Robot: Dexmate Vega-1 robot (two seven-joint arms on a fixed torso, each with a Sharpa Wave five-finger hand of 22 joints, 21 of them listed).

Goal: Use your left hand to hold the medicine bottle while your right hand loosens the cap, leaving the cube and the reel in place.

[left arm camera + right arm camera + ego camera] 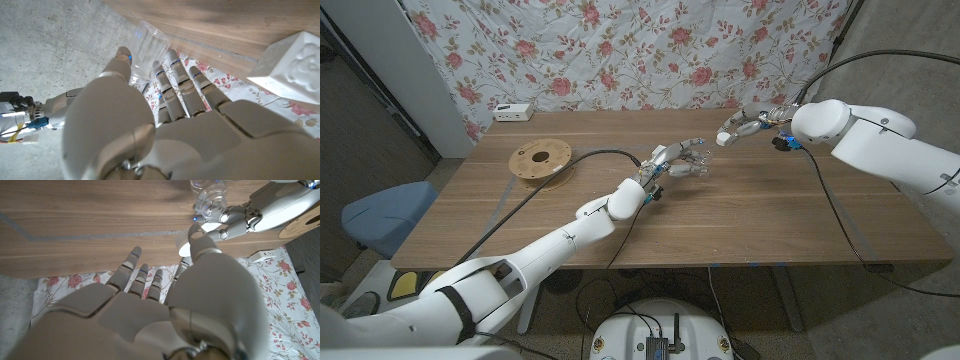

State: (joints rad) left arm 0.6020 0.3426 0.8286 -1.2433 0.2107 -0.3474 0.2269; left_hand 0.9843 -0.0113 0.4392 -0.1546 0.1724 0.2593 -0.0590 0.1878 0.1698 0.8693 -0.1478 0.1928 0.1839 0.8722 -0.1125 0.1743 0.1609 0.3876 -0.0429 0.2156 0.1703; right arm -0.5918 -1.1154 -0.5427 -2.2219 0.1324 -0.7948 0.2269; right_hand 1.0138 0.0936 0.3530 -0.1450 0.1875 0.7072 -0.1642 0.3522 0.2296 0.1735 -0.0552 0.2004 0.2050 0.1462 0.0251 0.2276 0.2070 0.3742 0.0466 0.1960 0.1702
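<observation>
Two hands are over the wooden table (740, 215). The left hand (678, 162) sits near the table's middle with its fingers (170, 75) wrapped around a clear medicine bottle (148, 46), thumb on one side, the others on the opposite side. The right hand (748, 124) hangs above the far edge, apart from the bottle, thumb and fingers holding a small white round cap. A wooden reel (540, 160) lies flat on the left side. A white cube (290, 65) appears in the left wrist view.
</observation>
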